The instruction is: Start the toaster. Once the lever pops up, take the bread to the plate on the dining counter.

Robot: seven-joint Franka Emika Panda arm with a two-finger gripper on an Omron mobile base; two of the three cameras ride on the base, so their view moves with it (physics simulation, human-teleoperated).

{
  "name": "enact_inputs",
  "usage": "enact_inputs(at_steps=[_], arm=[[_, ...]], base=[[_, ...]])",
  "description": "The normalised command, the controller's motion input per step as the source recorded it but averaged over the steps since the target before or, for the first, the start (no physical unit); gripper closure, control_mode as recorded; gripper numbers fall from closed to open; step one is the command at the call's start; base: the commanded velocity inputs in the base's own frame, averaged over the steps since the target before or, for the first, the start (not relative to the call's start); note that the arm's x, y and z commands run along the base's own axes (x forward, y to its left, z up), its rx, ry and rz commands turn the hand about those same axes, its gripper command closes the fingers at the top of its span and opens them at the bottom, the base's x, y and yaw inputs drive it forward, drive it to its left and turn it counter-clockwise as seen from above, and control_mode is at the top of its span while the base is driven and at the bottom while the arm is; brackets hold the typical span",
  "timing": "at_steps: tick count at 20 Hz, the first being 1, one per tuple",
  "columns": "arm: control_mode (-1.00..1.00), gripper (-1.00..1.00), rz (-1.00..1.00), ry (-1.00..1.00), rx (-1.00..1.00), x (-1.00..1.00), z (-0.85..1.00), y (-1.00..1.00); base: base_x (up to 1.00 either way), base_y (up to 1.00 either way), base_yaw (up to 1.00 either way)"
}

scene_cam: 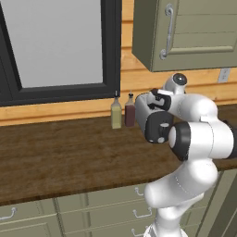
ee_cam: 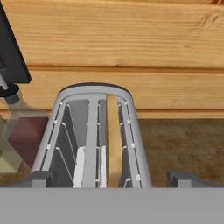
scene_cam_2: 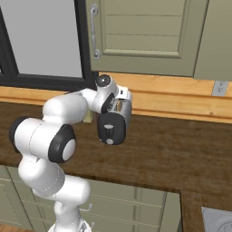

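Observation:
The toaster, silver-rimmed with two slots, stands against the wooden wall and is seen from above in the hand view. The bread, a pale tan slice, stands on edge in its right slot. My gripper hovers just above the toaster's near end, open, with one dark fingertip on each side of it and nothing between them. From the base cameras the hand blocks only part of the toaster. The plate and the dining counter are out of view.
An olive bottle and a dark red bottle stand just left of the toaster on the dark wood wall counter. A green wall cabinet hangs overhead, with a black-framed window to the left.

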Motion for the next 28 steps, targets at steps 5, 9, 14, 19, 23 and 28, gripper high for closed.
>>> enact_inputs(at_steps=[5, 9, 14, 19, 23, 28], arm=[[-1.00, -1.00, 0.00, 0.00, 0.00, 0.02, -0.05, -0.10], [-1.00, -1.00, 0.00, 0.00, 0.00, 0.09, -0.07, -0.04], [-1.00, -1.00, 0.00, 0.00, 0.00, 0.09, -0.01, 0.00], [-1.00, -1.00, 0.00, 0.00, 0.00, 0.09, 0.00, 0.02], [-1.00, -1.00, 0.00, 0.00, 0.00, 0.03, -0.05, 0.00], [-1.00, -1.00, 0.00, 0.00, 0.00, 0.00, -0.07, 0.00]], base=[[0.00, 0.00, 0.00], [0.00, 0.00, 0.00], [0.00, 0.00, 0.00], [0.00, 0.00, 0.00], [0.00, 0.00, 0.00], [0.00, 0.00, 0.00]])
